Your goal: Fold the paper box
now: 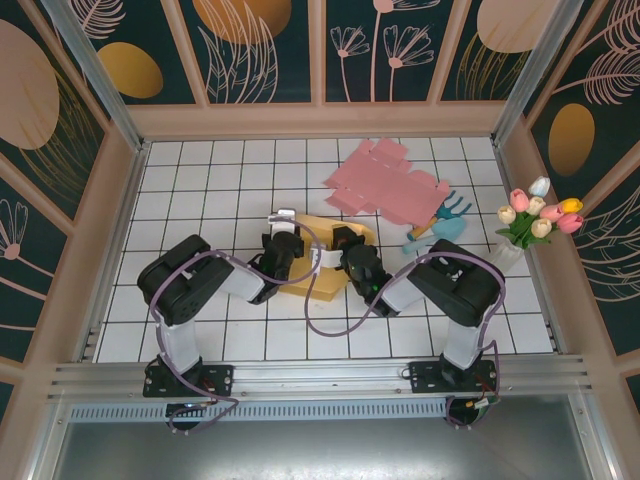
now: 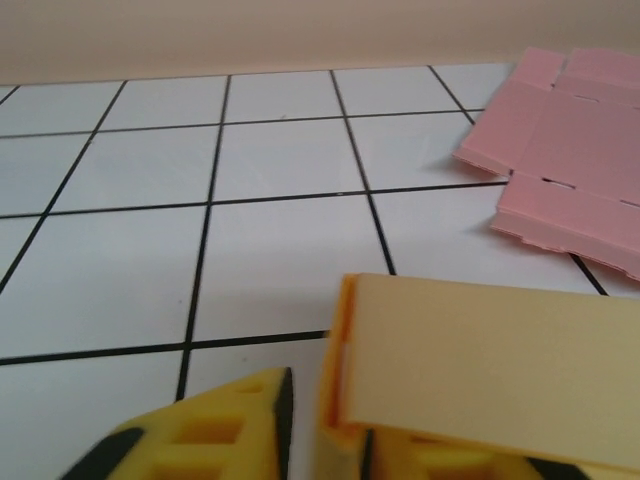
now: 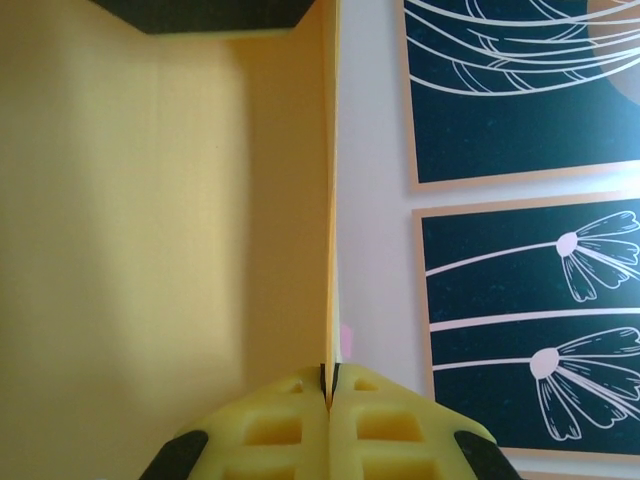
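the yellow paper box (image 1: 322,287) sits mid-table (image 1: 200,180), nearer the front edge, between the 2 arms — the right gripper (image 3: 328,385) pinches 1 upright wall tight to steady it, while the left gripper (image 2: 325,410), jaws slightly apart, loosely straddles another wall — likely lining up a crease.

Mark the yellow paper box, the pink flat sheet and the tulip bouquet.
yellow paper box (image 2: 490,360): left wrist view, on its raised flap.
pink flat sheet (image 1: 385,185): top external view, on its middle panel.
tulip bouquet (image 1: 538,212): top external view, on the blooms.
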Robot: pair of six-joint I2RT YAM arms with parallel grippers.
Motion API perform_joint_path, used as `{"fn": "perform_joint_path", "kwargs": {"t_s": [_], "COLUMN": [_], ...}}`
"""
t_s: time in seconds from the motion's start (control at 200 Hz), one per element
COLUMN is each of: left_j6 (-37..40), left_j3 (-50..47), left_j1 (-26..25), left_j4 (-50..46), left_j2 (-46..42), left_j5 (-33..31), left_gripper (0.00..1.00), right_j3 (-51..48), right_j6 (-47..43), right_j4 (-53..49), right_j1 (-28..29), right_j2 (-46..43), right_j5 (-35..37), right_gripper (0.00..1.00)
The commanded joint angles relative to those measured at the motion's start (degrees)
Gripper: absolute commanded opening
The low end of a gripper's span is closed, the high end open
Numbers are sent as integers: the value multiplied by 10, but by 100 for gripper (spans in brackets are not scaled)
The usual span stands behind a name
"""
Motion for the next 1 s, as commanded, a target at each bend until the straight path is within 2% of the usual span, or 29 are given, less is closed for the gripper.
{"fn": "perform_joint_path", "kwargs": {"t_s": [0.0, 0.13, 0.3, 0.545, 0.716, 0.831, 0.896, 0.946, 0.996], "left_j6": [0, -1, 0, 1, 14, 21, 23, 19, 8], "left_j3": [-27, -47, -78, -100, -88, -75, -59, -39, -10], "left_j1": [24, 25, 25, 25, 25, 25, 25, 25, 25], "left_j4": [-38, -33, -30, -16, -14, -12, -24, -51, -97], "left_j2": [-21, -57, -104, -110, -71, -47, -31, -16, -2], "left_j5": [9, 51, 72, 107, 82, 77, 70, 43, -13], "left_gripper": [35, 45, 47, 52, 39, 18, 14, 11, 1], "right_j3": [-19, -12, 0, 3, -9, -14, -14, -13, -9], "right_j6": [33, 42, 56, 69, 83, 94, 99, 106, 116], "right_j4": [-90, -93, -119, -136, -139, -145, -145, -148, -152], "right_j1": [17, 17, 17, 19, 21, 21, 22, 22, 24], "right_j2": [34, 36, 28, 16, 5, -1, -2, -1, -1], "right_j5": [-22, -14, -11, -14, -21, -31, -34, -32, -25], "right_gripper": [0, 0, 0, 0, 0, 0, 0, 0, 0]}}
